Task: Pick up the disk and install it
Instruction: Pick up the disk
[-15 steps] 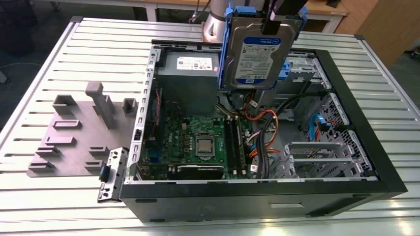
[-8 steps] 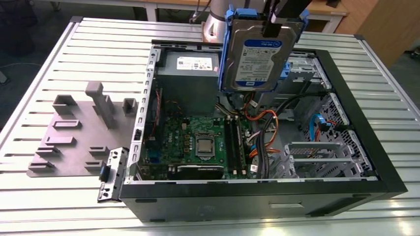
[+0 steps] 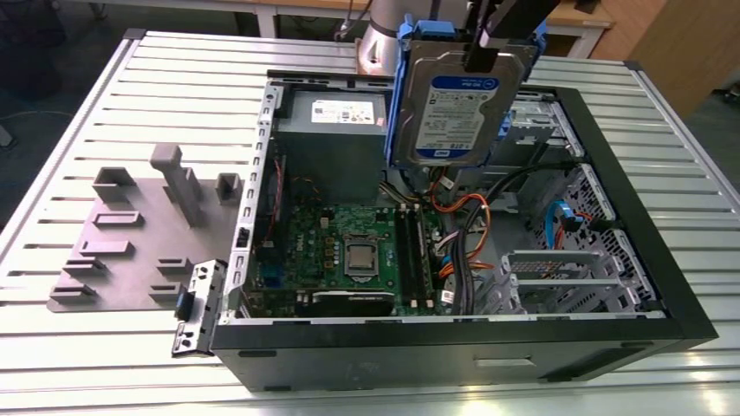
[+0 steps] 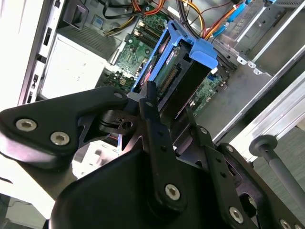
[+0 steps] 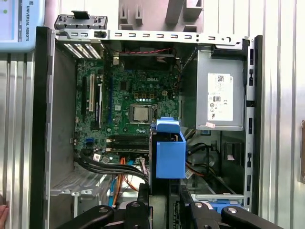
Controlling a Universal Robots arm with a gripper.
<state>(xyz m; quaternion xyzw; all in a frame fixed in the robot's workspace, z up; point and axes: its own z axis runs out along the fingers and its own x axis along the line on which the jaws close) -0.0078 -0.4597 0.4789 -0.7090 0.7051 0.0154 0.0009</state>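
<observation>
The black two-finger gripper [image 3: 481, 62] has the flat, rectangular silver-grey disk [image 3: 457, 108] in its blue plastic carrier, fingers clamped on the upper end. The disk hangs on end over the open black tower computer case [image 3: 405, 355].

In the exterior view the disk's white-and-blue printed label [image 3: 453, 117] faces the camera. Behind the disk in that view sits the large grey power-supply box [image 3: 333, 143] with its own white printed sticker [image 3: 345, 111].

The second wrist view gives the other face. Here the gripper [image 4: 171, 112] pinches the disk [image 4: 183, 81] across its thickness, one black finger [image 4: 151, 107] on each side. The dark underside and a connector row are in sight, and the blue end tab [image 4: 204, 50] sits at the far end, away from the fingers.

The first wrist view looks straight down the disk [image 5: 169, 152]. The blue tab stands over the case interior, between the green motherboard [image 5: 128, 95] and the power-supply box [image 5: 205, 86], whose sticker [image 5: 220, 98] shows again.

Back in the exterior view, orange cables [image 3: 463, 208] run below the disk. The grey metal drive cage [image 3: 567, 277] sits inside the case toward the exterior view's right. A flat grey fixture plate with raised blocks [image 3: 139, 234] lies on the slatted metal table [image 3: 185, 78], outside the case on the exterior view's left.
</observation>
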